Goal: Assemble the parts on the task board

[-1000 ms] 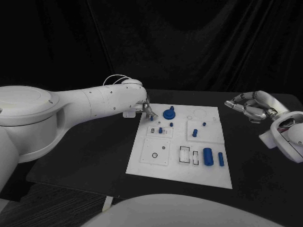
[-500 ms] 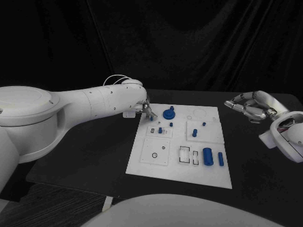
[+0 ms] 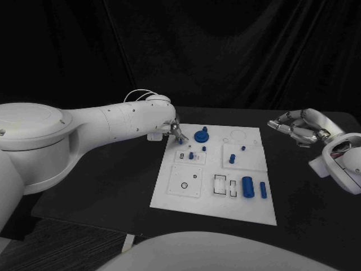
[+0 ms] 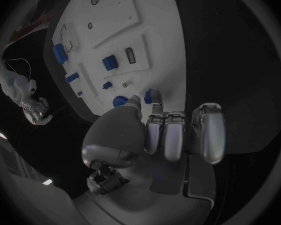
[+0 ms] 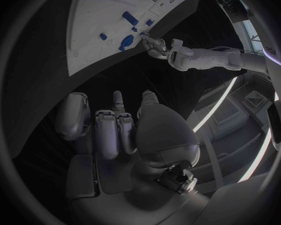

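The white task board (image 3: 215,195) lay mid-table, dotted with small blue parts (image 3: 248,186). The left hand (image 3: 174,131) hovered at its far corner, fingers curled and empty. The right hand (image 3: 301,128) stayed clenched, holding nothing, well off the board.

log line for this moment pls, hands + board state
left hand: at board's far-left corner by round blue part, hold unclear | right hand: off board, curled, holds nothing | task board: blue parts on it
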Controlling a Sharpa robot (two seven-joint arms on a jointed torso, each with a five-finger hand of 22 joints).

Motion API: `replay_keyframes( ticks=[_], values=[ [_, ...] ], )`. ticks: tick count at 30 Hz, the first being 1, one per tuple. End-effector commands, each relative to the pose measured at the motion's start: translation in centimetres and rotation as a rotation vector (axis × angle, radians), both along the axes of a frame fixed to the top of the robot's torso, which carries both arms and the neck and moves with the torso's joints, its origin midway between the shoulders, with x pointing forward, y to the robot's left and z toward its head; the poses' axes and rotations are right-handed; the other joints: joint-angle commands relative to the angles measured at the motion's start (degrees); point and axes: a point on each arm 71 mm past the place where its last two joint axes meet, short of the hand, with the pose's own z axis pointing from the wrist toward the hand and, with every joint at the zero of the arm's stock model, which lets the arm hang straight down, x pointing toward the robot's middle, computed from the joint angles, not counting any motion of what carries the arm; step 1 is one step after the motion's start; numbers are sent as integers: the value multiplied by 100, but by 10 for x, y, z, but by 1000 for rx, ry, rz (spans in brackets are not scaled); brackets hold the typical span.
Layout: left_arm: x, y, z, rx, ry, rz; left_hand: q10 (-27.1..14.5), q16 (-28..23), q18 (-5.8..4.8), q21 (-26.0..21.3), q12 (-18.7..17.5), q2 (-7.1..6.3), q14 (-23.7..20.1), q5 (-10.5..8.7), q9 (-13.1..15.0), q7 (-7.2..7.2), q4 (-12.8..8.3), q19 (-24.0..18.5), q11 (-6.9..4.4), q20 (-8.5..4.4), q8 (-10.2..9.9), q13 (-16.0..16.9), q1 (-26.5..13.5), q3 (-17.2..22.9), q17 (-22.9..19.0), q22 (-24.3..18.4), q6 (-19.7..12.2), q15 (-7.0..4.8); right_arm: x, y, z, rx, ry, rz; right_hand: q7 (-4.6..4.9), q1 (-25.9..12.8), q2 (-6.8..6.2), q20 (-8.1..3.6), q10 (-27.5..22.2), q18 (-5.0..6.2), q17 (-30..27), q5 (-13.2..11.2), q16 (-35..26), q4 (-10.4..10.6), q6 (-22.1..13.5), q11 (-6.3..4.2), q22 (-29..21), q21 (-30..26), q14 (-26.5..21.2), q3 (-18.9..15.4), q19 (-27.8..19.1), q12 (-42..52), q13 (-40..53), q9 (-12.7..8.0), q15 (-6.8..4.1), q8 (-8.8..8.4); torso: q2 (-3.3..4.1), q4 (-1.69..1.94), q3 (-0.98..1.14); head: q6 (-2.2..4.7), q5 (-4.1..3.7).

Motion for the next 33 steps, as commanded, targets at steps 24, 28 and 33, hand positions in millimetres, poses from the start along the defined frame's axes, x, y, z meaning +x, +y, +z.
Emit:
replay_keyframes(
  ticks=[24,28,33],
  values=[
    [-1,-5,-3,-36,-5,-28,607,80,-77,-90,14,52,634,951,165,-13,-308,35,-4,12,-240,1475,352,400,1522,1230,-8,14,0,-1,-3,-13,26,-7,30,145,65,18,344,-66,823,11,-11,19,32,4,918,-152,453,-77,-51,-69,1103,-59,-16,-2,4,0,-1,-1,11],
    [-1,-5,-3,-32,-5,-25,607,80,-77,-90,14,39,634,1162,176,-20,-322,34,-11,6,-267,1475,387,502,1522,1230,3,8,0,-1,-3,-14,28,-6,31,156,75,20,340,-66,823,43,-11,17,34,6,917,-156,453,-71,-53,-72,1097,-64,-13,-3,2,-1,0,-1,14],
    [-1,-5,-3,-28,-2,-23,607,80,-77,-92,14,-30,634,1588,196,-36,-382,32,-27,-6,-324,1475,484,775,1522,1229,11,-6,0,0,-3,-15,32,-4,34,181,79,24,340,-65,820,130,-12,15,37,9,915,-164,453,-65,-56,-71,1097,-75,-11,-7,1,1,0,-1,19]
  ],
)
